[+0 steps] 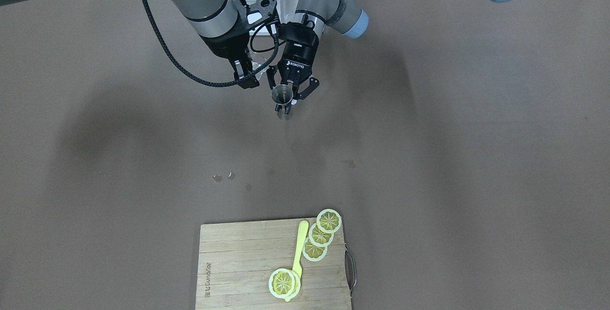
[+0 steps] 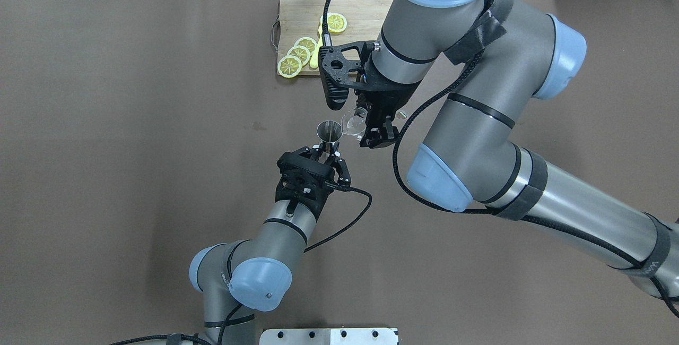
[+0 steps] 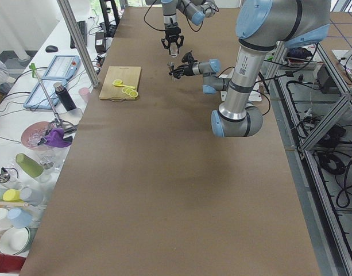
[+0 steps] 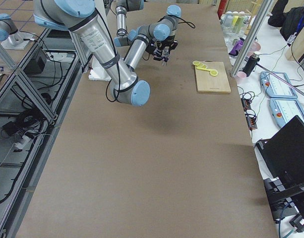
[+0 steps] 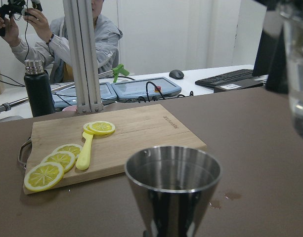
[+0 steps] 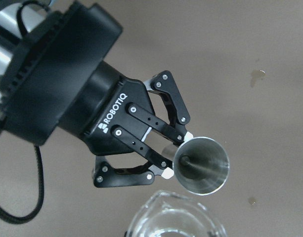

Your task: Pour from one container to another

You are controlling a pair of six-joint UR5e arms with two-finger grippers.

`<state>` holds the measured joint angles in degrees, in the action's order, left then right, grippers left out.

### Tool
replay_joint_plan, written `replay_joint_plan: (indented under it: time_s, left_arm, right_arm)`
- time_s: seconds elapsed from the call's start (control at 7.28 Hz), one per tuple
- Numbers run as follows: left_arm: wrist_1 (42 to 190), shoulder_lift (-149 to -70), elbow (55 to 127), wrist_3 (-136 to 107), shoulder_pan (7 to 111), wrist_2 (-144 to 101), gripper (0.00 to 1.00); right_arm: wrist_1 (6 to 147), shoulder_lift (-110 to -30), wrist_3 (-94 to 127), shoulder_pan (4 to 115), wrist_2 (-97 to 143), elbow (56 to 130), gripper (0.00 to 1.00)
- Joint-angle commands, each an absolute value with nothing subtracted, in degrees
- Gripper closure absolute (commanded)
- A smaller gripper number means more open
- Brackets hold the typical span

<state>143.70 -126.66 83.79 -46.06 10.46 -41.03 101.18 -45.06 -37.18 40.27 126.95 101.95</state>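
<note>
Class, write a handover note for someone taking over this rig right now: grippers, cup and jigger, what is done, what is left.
Left gripper: shut on the steel jigger, upright, off the table.
Right gripper: shut on the glass cup, close beside the jigger's mouth.
Done: both are lifted and held side by side.
Left: tip the cup into the jigger; no stream shows yet.

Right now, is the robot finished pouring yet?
Not yet. Done: the left tool grips the steel measuring cup by its waist, and the right tool grips the glass cup. In hand: the glass is held right beside the steel cup's mouth. Left: the pour itself; no stream shows.
</note>
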Motion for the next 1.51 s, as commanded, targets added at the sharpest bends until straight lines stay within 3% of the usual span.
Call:
replay_joint_plan:
  time_s: [0.0, 0.41, 1.37]
  left_arm:
    - [143.70, -126.83, 83.50, -46.05, 10.37, -41.04, 1.00]
    - [143.70, -127.44, 83.41, -46.05, 10.37, -41.39, 1.00]
    - [143.61, -127.97, 83.32, -46.05, 10.28, -41.48, 1.00]
  right_arm:
    - [100.72, -43.42, -37.18, 42.26, 127.00, 98.01, 1.00]
    - [100.72, -40.52, -37.09, 42.71, 127.00, 93.52, 1.00]
    - [101.34, -40.52, -37.35, 41.66, 126.65, 93.87, 1.00]
